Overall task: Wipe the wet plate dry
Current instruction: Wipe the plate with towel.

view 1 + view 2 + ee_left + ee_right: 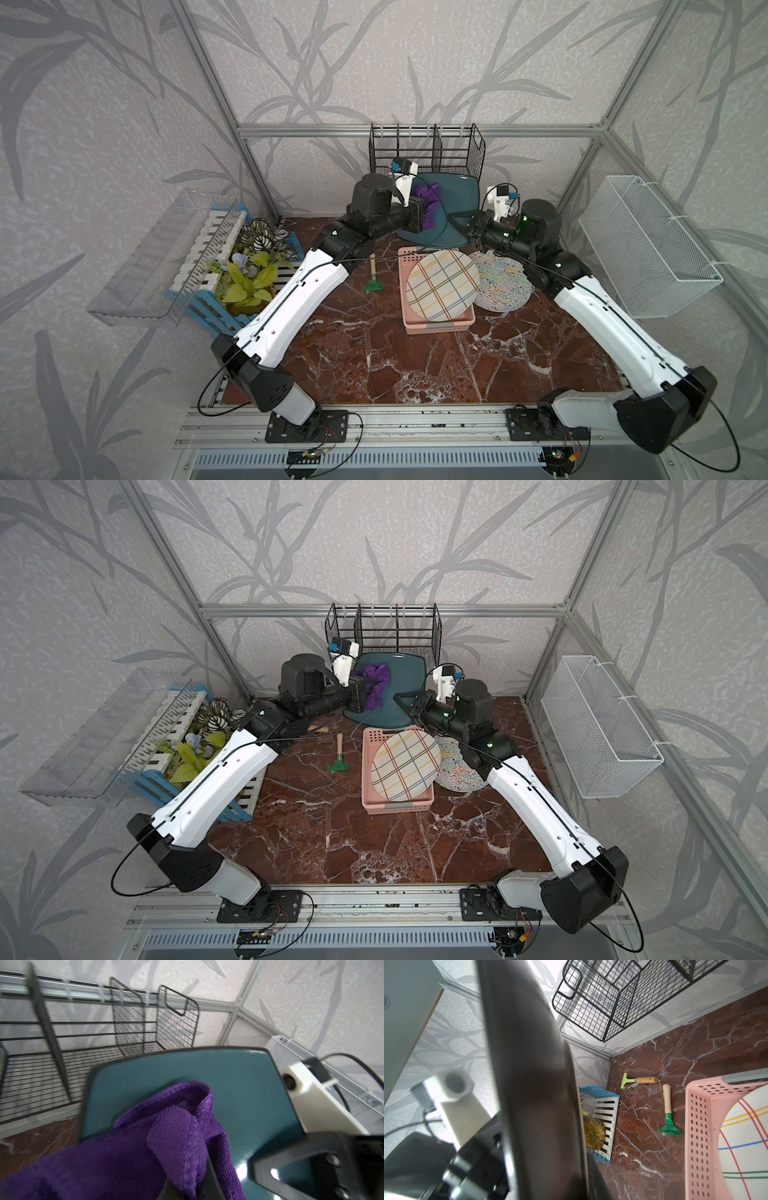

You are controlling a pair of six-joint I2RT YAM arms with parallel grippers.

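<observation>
Just ahead of your left gripper (182, 1188), clenched on the cloth (166, 1138): you are wiping the plate (239, 1084), right gripper (468, 222) clamping its rim; drying seemingly part-done.

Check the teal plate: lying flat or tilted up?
Tilted up. The right claw grips the teal plate by its rim, its face turned to the left claw, which presses a bunched purple cloth against it.

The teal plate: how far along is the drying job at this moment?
Done: the right claw grips the teal plate by its edge, and the left claw is shut on the purple cloth. In hand: the cloth lies against the plate's face, so wiping seems underway. Left: finishing the wipe; I cannot tell if water remains.
</observation>
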